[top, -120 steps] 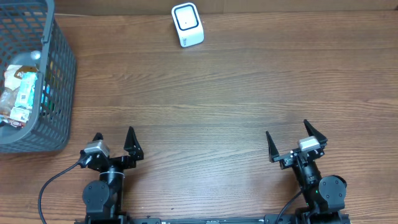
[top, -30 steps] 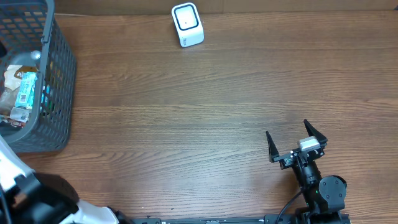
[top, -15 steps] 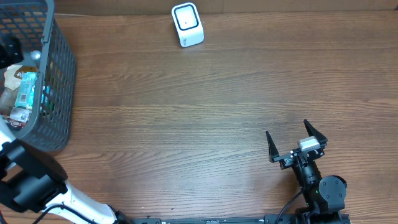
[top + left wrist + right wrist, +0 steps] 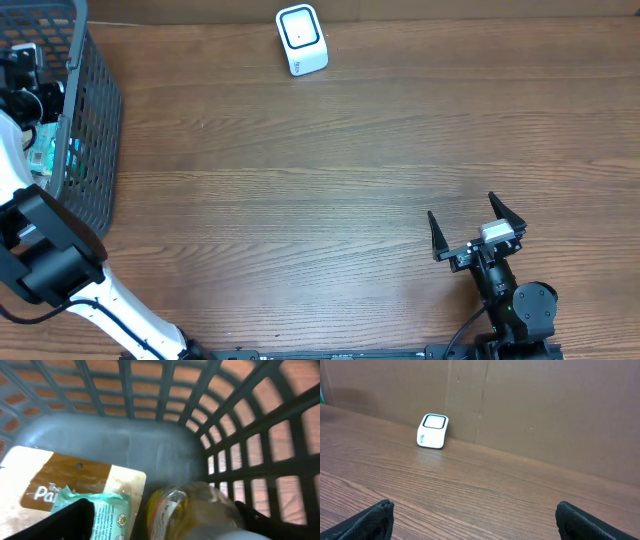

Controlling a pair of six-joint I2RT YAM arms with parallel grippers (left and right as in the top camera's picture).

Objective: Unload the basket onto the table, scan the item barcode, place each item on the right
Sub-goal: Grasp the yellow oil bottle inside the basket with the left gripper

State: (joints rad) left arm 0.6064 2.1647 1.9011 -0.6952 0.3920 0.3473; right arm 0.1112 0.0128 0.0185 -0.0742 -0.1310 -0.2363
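My left gripper (image 4: 22, 66) is down inside the grey mesh basket (image 4: 97, 120) at the table's far left. In the left wrist view it (image 4: 162, 521) is open, its dark fingertips (image 4: 75, 519) on either side of a clear bottle with a yellow label (image 4: 195, 510) lying on the basket floor. The left finger rests over a mint-green packet (image 4: 107, 512), apart from the bottle. The right finger is close to the bottle's side. The white barcode scanner (image 4: 301, 40) stands at the back edge, also seen by the right wrist (image 4: 433, 431). My right gripper (image 4: 465, 228) is open over bare wood.
A brown and cream pouch (image 4: 65, 480) lies flat in the basket beside the packet. A teal wrapper (image 4: 42, 145) shows through the basket rim. The basket walls (image 4: 240, 435) close in tightly around the left gripper. A brown wall rises behind the scanner.
The left arm has swung from the table's front left up over the basket and down into it, and its jaws have narrowed slightly. The right arm has not moved.
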